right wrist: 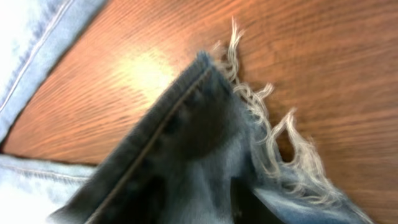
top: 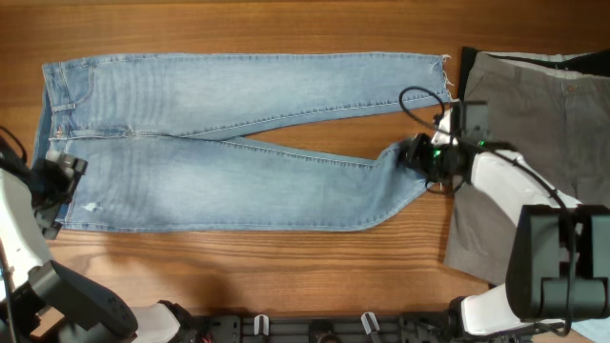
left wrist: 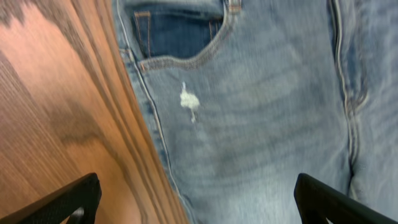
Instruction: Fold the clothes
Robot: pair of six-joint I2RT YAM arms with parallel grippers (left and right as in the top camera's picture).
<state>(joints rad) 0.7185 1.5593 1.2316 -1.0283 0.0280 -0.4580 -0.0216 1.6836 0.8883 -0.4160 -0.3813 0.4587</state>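
Light-blue jeans [top: 238, 133] lie flat across the table, waist at the left, legs spread to the right. My left gripper [top: 59, 186] is open over the waist's near corner; its wrist view shows the jeans' pocket and white worn spot [left wrist: 189, 101] between wide-apart fingers [left wrist: 196, 199]. My right gripper [top: 412, 155] is opening on the near leg's frayed hem [right wrist: 249, 124], the denim bunched between its fingers [right wrist: 205, 199]. Grey-khaki trousers [top: 543, 124] lie at the right, partly under the right arm.
The wooden table [top: 286, 257] shows along the near side and between the jeans' legs [top: 334, 133]. The far leg's frayed hem [top: 444, 76] lies close to the khaki trousers. Black arm bases stand along the near edge.
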